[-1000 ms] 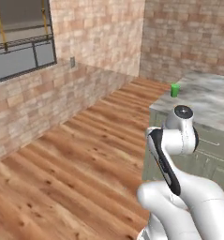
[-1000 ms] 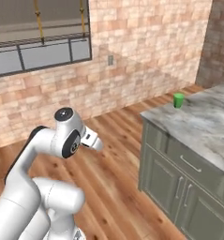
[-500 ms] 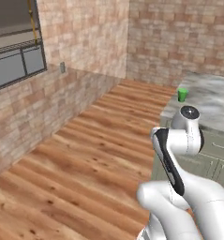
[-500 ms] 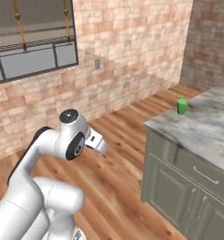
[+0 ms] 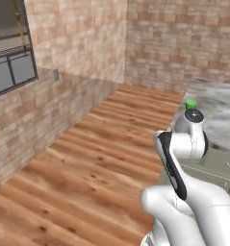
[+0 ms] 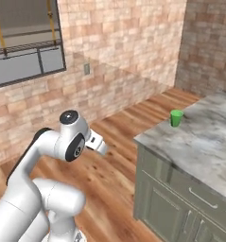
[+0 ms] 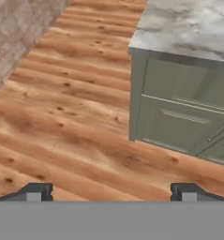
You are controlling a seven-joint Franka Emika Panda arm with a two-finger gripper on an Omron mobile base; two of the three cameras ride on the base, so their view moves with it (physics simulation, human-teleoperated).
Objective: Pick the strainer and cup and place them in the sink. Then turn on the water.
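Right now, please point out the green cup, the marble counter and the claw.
green cup (image 6: 176, 117), right base view, middle of its side.
marble counter (image 6: 204, 142), right base view, bare top.
claw (image 7: 111, 191), hand view, between its open fingertips.

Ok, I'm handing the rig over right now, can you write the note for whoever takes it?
End effector: open, empty, aimed down at the wooden floor beside the grey-green cabinet.
Cup: upright near the corner of the marble counter, untouched and well away from the arm.
Strainer, sink, faucet: cannot be placed from these views.
Done: nothing yet.
Left: get within reach, move the strainer and cup to the sink, turn on the water.
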